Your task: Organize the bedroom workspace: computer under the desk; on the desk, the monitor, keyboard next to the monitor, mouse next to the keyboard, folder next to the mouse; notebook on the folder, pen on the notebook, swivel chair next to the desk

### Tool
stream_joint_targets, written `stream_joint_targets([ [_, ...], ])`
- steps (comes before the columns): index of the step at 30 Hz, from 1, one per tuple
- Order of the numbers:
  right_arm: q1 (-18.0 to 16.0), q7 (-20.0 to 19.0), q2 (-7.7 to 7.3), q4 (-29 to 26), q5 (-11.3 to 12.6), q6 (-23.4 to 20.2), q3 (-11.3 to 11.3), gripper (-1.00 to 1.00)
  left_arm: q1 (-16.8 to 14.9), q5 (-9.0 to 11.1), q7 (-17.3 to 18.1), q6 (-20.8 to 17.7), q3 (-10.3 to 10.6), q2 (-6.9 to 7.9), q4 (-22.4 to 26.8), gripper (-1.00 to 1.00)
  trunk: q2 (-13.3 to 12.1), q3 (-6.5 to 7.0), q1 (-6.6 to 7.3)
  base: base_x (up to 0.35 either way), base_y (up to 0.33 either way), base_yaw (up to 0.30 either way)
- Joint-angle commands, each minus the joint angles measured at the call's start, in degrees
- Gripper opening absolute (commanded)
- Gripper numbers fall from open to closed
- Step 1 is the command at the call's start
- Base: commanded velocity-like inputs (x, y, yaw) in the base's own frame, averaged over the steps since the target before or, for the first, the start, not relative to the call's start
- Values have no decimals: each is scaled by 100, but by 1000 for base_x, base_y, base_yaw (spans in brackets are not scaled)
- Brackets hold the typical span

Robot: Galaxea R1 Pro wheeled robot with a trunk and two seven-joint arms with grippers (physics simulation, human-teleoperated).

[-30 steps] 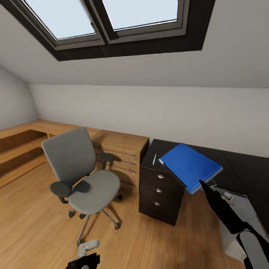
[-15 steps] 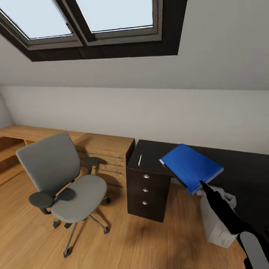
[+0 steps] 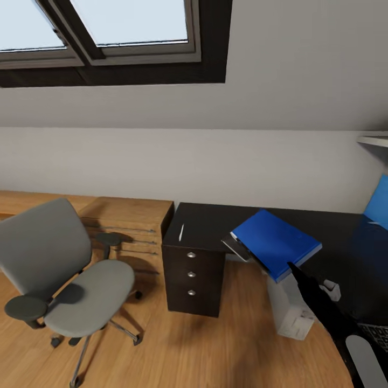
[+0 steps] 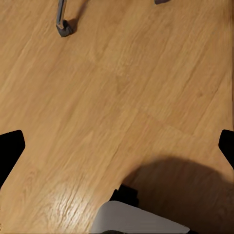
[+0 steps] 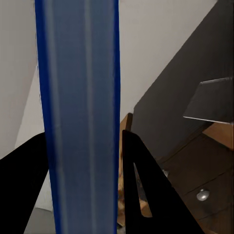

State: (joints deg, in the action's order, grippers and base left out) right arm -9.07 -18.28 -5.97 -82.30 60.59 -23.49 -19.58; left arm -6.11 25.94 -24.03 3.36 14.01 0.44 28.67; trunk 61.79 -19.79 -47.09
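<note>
My right gripper [image 3: 293,269] is shut on the near edge of the blue folder [image 3: 276,241], holding it tilted above the black desk [image 3: 210,221]. In the right wrist view the folder's edge [image 5: 78,112] runs between the two black fingers [image 5: 144,190]. A thin grey notebook [image 3: 237,249] juts past the desk's front edge beside the folder. The white pen [image 3: 181,232] lies on the desk above the drawers. The white computer [image 3: 291,315] stands under the desk. The grey swivel chair [image 3: 64,269] sits at the left, apart from the desk. My left gripper [image 4: 117,151] hangs open over the floor.
The black three-drawer unit [image 3: 194,275] carries the desk's left end, against low wooden shelving [image 3: 126,215]. A blue panel [image 3: 377,202] and a shelf [image 3: 372,140] are at the far right. A chair castor [image 4: 63,28] stands on the wood floor [image 3: 178,345].
The camera has swung right, so the chair and drawers sit further left in the picture and more of the desk shows. The folder stays in my right gripper.
</note>
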Motion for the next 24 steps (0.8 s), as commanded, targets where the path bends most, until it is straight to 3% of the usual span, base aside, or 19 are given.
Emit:
stream_joint_targets([
  [1,-4,-9,3,1,49,-46,-10,-100,-4,60,-40,41,47,4,-21,100,5,-7,0,0,0,-267],
  [24,-7,-18,-1,82,50,-42,-25,-100,-4,53,-40,69,75,-9,-142,100,5,-7,0,0,0,-268],
])
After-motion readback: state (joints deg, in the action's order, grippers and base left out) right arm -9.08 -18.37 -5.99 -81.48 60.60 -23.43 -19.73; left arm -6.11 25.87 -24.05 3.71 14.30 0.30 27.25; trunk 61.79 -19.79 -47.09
